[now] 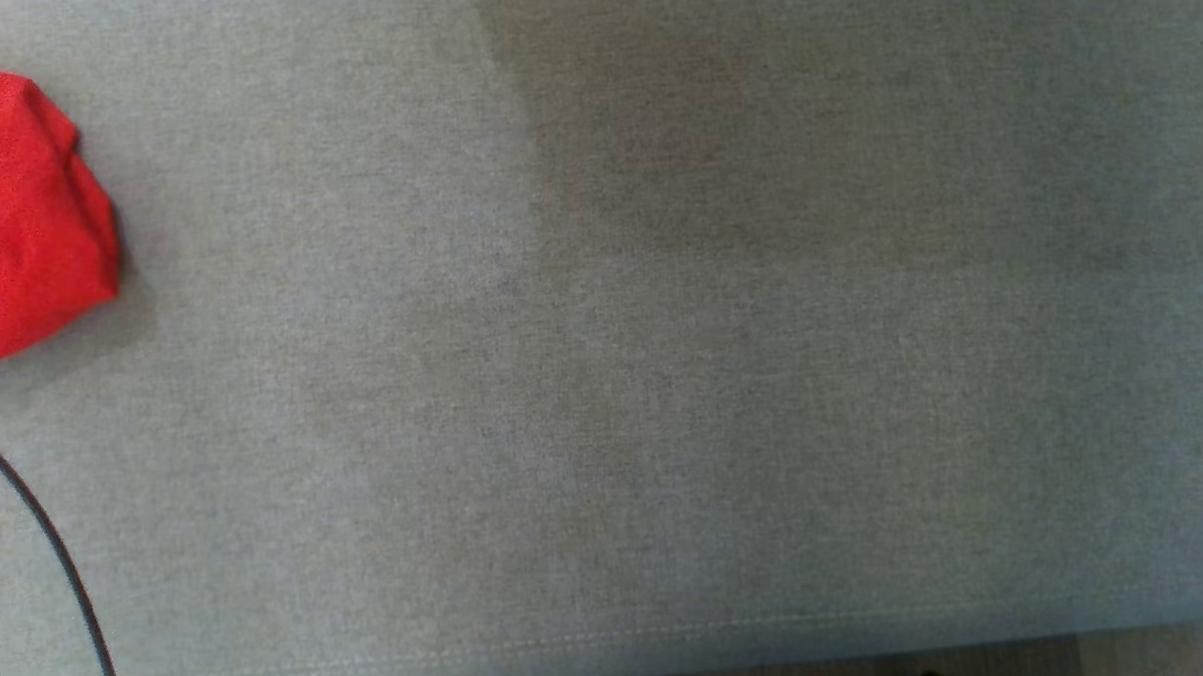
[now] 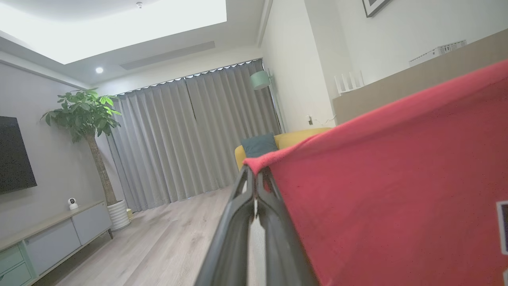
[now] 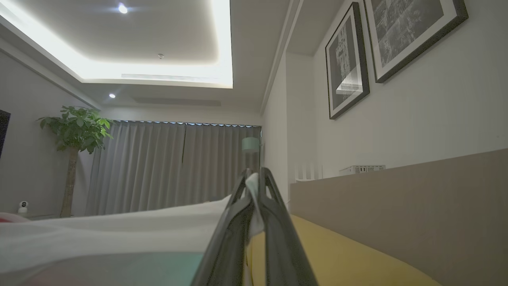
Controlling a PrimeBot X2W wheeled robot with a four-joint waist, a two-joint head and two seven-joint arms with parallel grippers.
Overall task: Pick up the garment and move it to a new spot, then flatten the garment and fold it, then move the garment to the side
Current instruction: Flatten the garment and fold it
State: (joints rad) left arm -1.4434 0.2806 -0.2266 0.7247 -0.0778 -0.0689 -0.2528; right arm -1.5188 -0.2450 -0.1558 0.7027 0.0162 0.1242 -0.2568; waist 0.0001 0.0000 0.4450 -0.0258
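1. A grey woven fabric-covered surface [image 1: 663,376] spread out to the right of the red garment in the head view. A stitched seam ran along its near edge, and a strip of wooden floor showed beyond that edge.
2. The red knitted garment [image 1: 27,218] sat at the far left of the head view as a bunched, folded-over mass that cast a shadow on the grey surface beside it. I could not tell whether it touched the surface or hung just above it. In the left wrist view the garment [image 2: 397,178] stretched as a broad, taut sheet, with its upper hem rising to the right.
3. A yellow upholstered sofa seat [image 3: 337,254] lay in the right wrist view. How far it was from the red garment I could not tell.
4. A thin white cloth [image 3: 119,226] ran leftward from the right claw in a long, slack band. I could not tell whether it belonged to the red garment.
5. The left claw [image 2: 256,174] was fully closed, its two dark fingers pinching the corner of the red garment's hem.
6. The right claw [image 3: 254,174] was also fully closed, with a small tuft of the white cloth caught between its tips.
7. A thin dark cable [image 1: 64,567] curved down just below the red garment in the head view.
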